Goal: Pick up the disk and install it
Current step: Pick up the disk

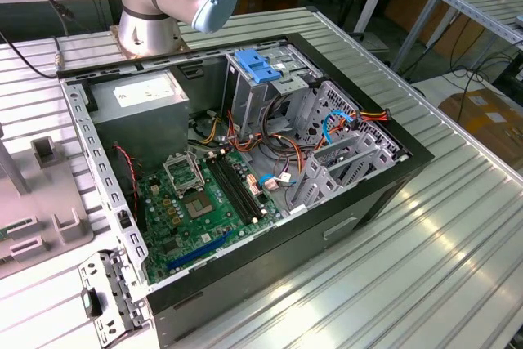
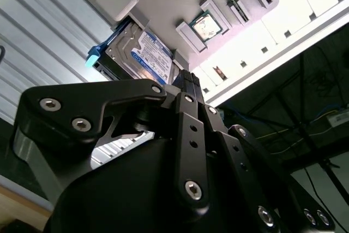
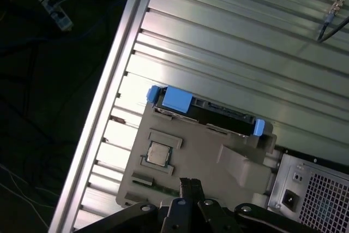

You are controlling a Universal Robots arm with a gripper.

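The disk (image 3: 218, 116) is a black drive with blue rails and a blue tab (image 3: 177, 99). It stands on edge in a slot of a grey holder (image 3: 191, 151) on the ribbed metal table. In the second wrist view its blue and white label (image 2: 148, 53) faces the camera, with the blue tab (image 2: 94, 58) at one end. My gripper (image 3: 188, 183) hovers above the holder, a short way off the disk and not touching it. Its black fingers (image 2: 188, 80) are pressed together, shut on nothing.
An open computer case (image 1: 392, 165) lies on the table, with a motherboard (image 1: 204, 202), a grey power supply (image 1: 143, 112), loose cables and a drive cage topped by a blue clip (image 1: 257, 65). A processor chip (image 3: 160, 154) rests in the holder. The table's edge (image 3: 112, 80) is near the holder.
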